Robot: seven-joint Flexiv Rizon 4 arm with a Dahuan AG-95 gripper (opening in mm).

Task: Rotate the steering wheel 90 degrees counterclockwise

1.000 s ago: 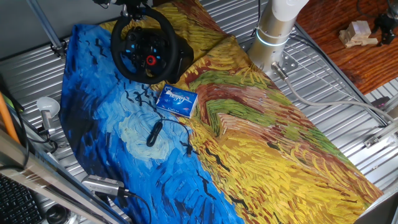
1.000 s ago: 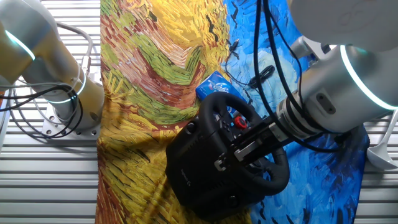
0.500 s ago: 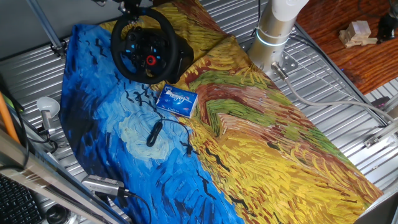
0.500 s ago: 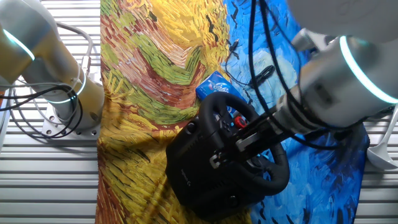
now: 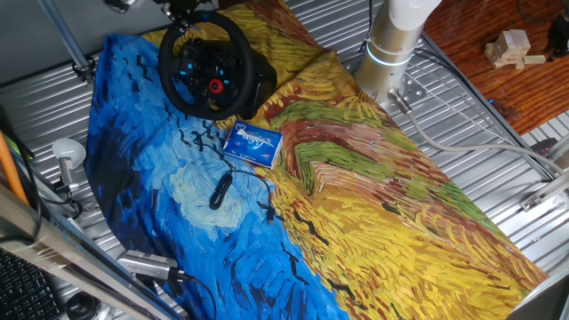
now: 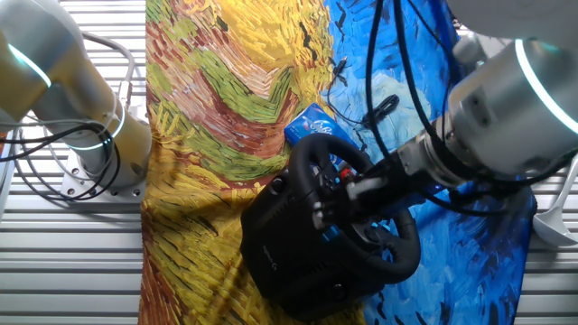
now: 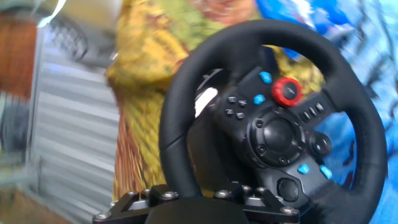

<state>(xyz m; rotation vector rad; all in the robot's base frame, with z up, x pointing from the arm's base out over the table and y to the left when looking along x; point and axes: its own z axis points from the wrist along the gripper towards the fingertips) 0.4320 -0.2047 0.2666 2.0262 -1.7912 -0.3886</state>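
The black steering wheel [image 5: 210, 64] stands on its bulky black base at the far end of the painted cloth, with the red knob [image 5: 216, 86] low on the hub. It also shows in the other fixed view [image 6: 398, 259] and fills the hand view [image 7: 273, 134]. My gripper [image 7: 194, 195] sits at the rim, with the rim passing between the two fingers and a thin gap showing on one side. It looks open around the rim. In the fixed views the gripper [image 5: 178, 7] [image 6: 330, 206] is at the wheel's top edge.
A small blue packet [image 5: 252, 144] [image 6: 312, 120] lies on the cloth just in front of the wheel. A thin black cable with plug [image 5: 220, 189] lies in front of it. The arm's base [image 5: 391, 53] stands beside the cloth on the ribbed metal table.
My hand has shifted a little along the rim at the top of the wheel, and the hand view is blurred. The wheel and its red knob have not turned.
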